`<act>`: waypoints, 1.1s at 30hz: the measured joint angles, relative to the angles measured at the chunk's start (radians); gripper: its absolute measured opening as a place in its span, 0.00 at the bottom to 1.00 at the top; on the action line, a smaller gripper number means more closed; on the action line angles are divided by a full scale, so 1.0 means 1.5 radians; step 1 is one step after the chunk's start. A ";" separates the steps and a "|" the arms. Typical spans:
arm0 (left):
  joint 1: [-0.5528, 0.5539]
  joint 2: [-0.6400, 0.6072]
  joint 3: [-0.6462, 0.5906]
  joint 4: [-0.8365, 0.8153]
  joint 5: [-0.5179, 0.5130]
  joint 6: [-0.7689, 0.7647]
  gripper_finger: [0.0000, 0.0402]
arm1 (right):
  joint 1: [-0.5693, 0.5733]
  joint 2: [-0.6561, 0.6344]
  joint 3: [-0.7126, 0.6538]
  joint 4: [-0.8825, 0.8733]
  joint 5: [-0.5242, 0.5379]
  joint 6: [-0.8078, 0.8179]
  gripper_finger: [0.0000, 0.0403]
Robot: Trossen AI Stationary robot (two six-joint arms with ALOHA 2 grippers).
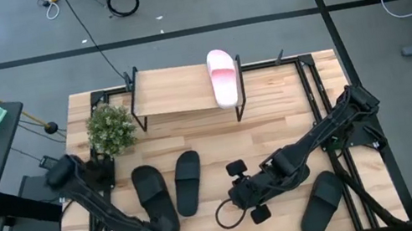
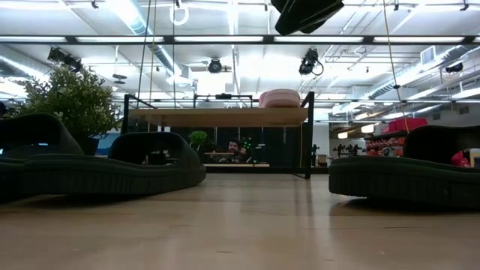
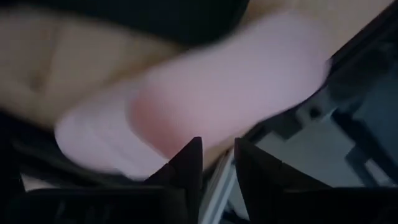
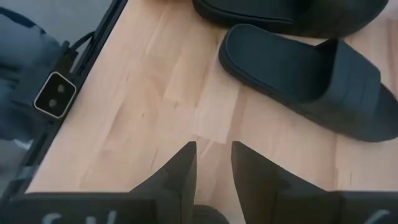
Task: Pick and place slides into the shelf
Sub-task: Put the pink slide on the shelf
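Two dark jointed arms showing matte black housings, black cable looping beside the right arm (image 1: 313, 143), wedge-shaped dark fingers (image 4: 181, 171) tapering to points

The left pincer (image 3: 216, 163) hangs over a blurred pink slide (image 3: 186, 106), mostly hidden from above.

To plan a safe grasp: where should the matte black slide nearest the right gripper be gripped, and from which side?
Grip the matte black slide across its wide strap, coming from above: it lies flat, sole down, and the strap is probably its only raised part. The right gripper hovers beside it.
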 joint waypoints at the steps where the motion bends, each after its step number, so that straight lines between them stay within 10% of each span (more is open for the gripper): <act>1: -0.002 0.012 0.000 0.000 0.021 -0.008 0.25 | 0.000 0.000 0.000 0.000 0.000 -0.010 0.26; 33: -0.015 0.059 0.000 -0.121 0.006 -0.068 0.22 | -0.036 0.001 0.000 0.007 0.001 -0.093 0.26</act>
